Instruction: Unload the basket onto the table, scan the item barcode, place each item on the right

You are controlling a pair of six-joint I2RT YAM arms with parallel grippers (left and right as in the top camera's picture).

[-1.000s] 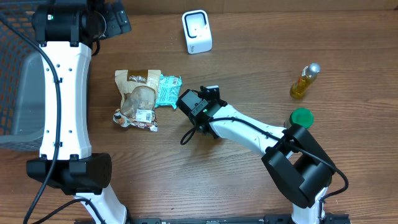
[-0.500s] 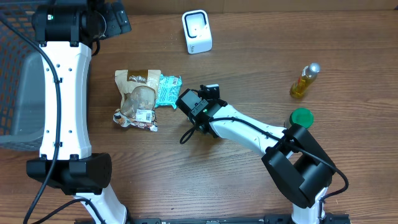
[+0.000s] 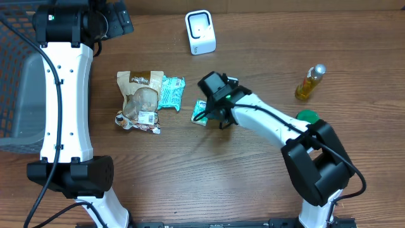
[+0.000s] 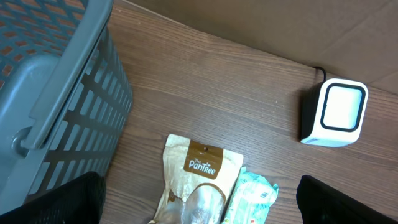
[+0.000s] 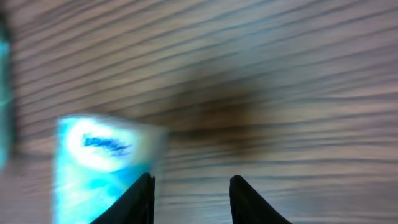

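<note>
Right tool [image 5: 189, 202] has shifted slightly, teal packet [image 3: 199, 113] now seemingly beside it.

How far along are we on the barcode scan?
Done: a small teal packet lies apart from the PanTree bag. In hand: the right gripper hovers open beside it, nothing between its fingers. Left: grasp the packet, carry it to the white scanner, show its barcode.
</note>
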